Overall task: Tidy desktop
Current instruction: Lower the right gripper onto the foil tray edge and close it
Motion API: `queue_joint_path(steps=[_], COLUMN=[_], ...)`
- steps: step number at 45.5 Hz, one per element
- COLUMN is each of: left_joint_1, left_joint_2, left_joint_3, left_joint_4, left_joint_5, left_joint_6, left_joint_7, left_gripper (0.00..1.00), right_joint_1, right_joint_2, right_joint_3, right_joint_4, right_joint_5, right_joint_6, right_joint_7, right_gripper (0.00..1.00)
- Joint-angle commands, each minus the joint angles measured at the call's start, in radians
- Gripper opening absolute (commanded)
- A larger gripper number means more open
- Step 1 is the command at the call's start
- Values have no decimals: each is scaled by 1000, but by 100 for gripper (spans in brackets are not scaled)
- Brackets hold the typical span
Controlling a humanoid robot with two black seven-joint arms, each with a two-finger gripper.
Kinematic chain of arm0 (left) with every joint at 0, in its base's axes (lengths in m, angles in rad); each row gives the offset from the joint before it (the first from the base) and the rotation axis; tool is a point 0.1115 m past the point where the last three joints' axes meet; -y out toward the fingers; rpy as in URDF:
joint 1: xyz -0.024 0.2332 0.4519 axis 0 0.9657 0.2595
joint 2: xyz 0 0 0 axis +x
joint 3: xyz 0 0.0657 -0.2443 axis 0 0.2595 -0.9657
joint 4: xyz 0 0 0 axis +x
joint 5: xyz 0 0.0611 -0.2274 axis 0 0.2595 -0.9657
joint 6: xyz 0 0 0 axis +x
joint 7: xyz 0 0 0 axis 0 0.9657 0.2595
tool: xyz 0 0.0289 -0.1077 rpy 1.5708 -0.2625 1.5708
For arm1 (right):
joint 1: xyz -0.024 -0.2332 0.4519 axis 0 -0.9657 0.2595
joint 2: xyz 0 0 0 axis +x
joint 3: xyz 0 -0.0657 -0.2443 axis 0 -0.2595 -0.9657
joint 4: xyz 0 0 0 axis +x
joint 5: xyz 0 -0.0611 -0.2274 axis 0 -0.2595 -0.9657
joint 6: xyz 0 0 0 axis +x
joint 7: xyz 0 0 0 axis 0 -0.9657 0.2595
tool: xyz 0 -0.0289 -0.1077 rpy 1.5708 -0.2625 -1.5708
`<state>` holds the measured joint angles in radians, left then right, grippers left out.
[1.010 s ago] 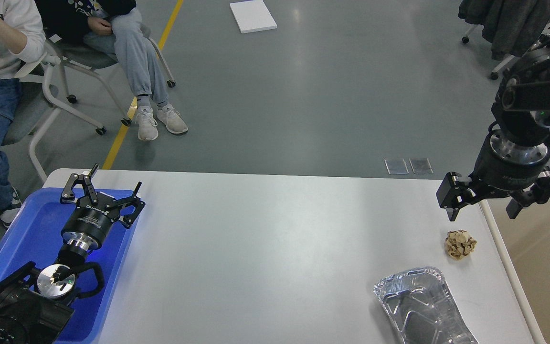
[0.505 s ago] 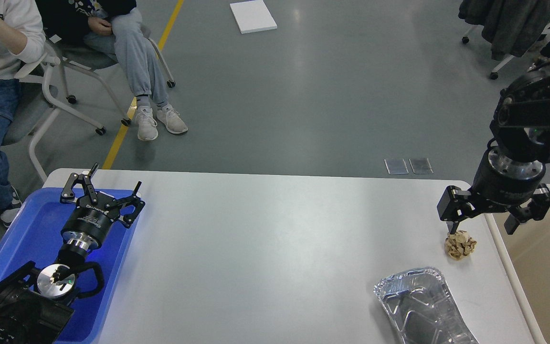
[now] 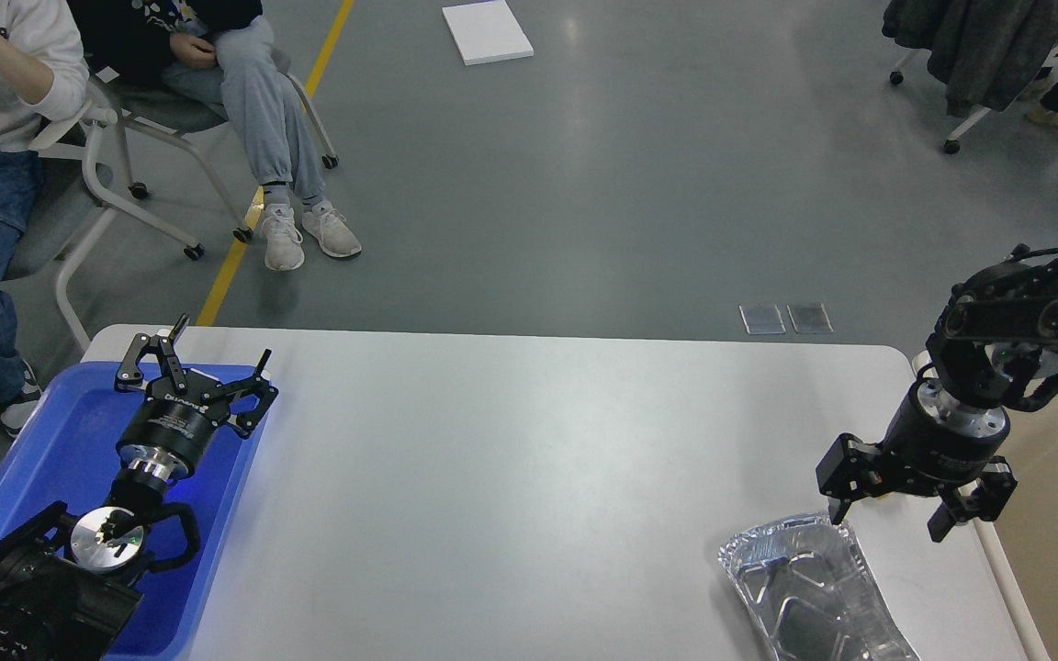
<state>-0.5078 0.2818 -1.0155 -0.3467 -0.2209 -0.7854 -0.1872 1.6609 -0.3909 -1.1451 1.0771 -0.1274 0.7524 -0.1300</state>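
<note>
Desktop (image 3: 529,477): right gripper (image 3: 887,516) spread wide above foil tray (image 3: 809,592) (near right corner); left gripper (image 3: 198,367) spread over blue tray (image 3: 51,441).

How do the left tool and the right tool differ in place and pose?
The left tool hangs over the blue tray, pointing away from the robot; the right tool points down at the desktop, beside the foil container. Both are black, with fingers spread.

Table (image 3: 529,459): foil tray (image 3: 809,597) near right; blue tray (image 3: 42,459) left; right pincer (image 3: 887,514) spread above foil tray.
</note>
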Motion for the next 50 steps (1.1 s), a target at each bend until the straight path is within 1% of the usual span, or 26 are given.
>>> queue_joint_path(steps=[1,5,8,17,22,27,30,42,50], left_joint_1=[0,0,0,0,0,0,0,0,0], left_joint_2=[0,-1,-1,0,-1,-1,-1,-1,-1], left_joint_3=[0,0,0,0,0,0,0,0,0], left_joint_4=[0,0,0,0,0,0,0,0,0], left_joint_5=[0,0,0,0,0,0,0,0,0], left_joint_6=[0,0,0,0,0,0,0,0,0], left_joint_7=[0,0,0,0,0,0,0,0,0], left_gripper=[100,100,100,100,100,100,100,100,100], right_joint_1=[-81,-121,-136,-173,-207,-207,-207,-222,-234], right_joint_2=[-14,-14,-16,-40,-57,-114,-128,-128,-134], right_joint_3=[24,27,31,110,166,232,255,260,261], right_joint_4=[-32,-31,-31,21,29,127,162,161,164], right_joint_5=[-63,-98,-116,-130,-190,-287,-365,-554,-727], right_joint_6=[-143,-258,-298,-298,-294,-269,-269,-278,-278], right_joint_7=[0,0,1,4,6,6,6,6,6], right_gripper=[100,100,100,100,100,100,100,98,96])
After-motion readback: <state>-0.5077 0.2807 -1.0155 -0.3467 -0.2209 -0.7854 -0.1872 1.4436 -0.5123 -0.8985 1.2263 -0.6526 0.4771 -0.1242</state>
